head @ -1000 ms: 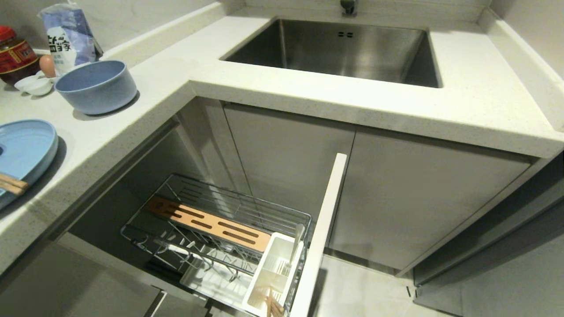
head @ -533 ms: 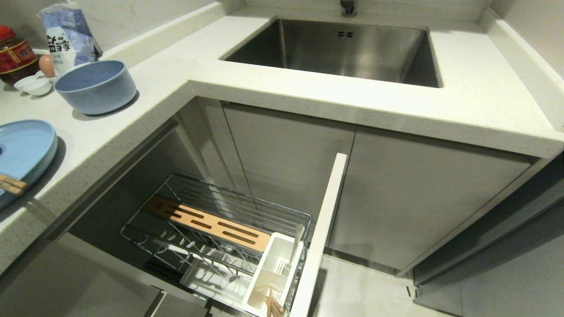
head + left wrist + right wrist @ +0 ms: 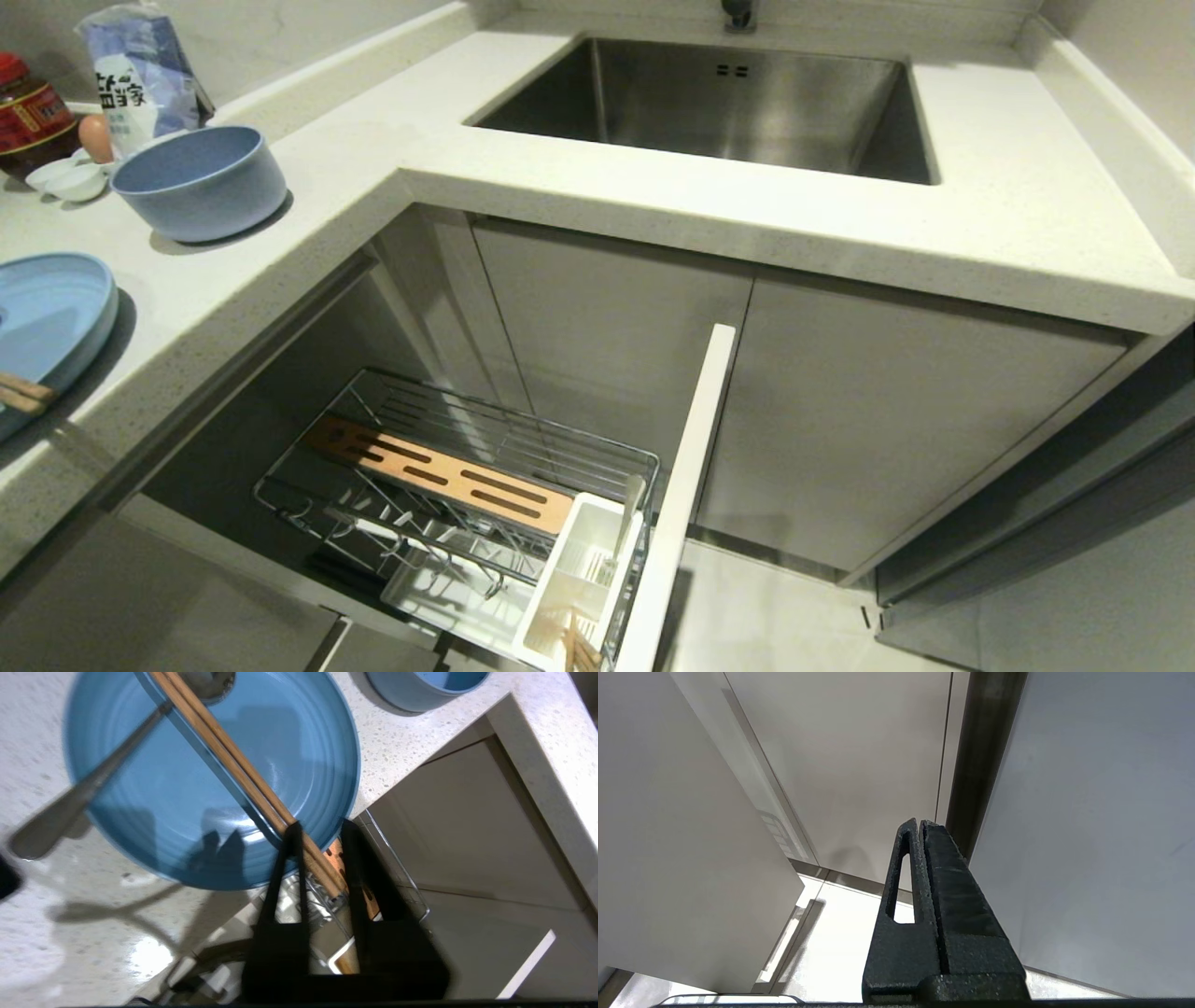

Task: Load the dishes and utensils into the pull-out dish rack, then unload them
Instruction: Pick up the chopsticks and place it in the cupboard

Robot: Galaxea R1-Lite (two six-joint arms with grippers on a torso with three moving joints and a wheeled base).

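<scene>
Left gripper point(image 3: 320, 828) at the chopsticks point(image 3: 243, 772) on the countertop point(image 3: 579, 131) edge.
Its fingers stand slightly spread, astride the overhanging chopstick ends. The pale wooden pair lies across the shallow light-blue plate point(image 3: 289, 742) with a silver spoon point(image 3: 88, 793); the deep matte-blue bowl point(image 3: 198, 182) sits farther back. The chrome dish rack point(image 3: 467, 495) is pulled out below. Right gripper point(image 3: 920, 826) hangs pressed together beside cabinet panels.

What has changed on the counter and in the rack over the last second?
Nothing visibly moved. In the head view the bowl, the plate with the chopsticks across its rim, and the pulled-out dish rack lie as before. Neither arm has entered that view, and nothing there was taken or let go.
</scene>
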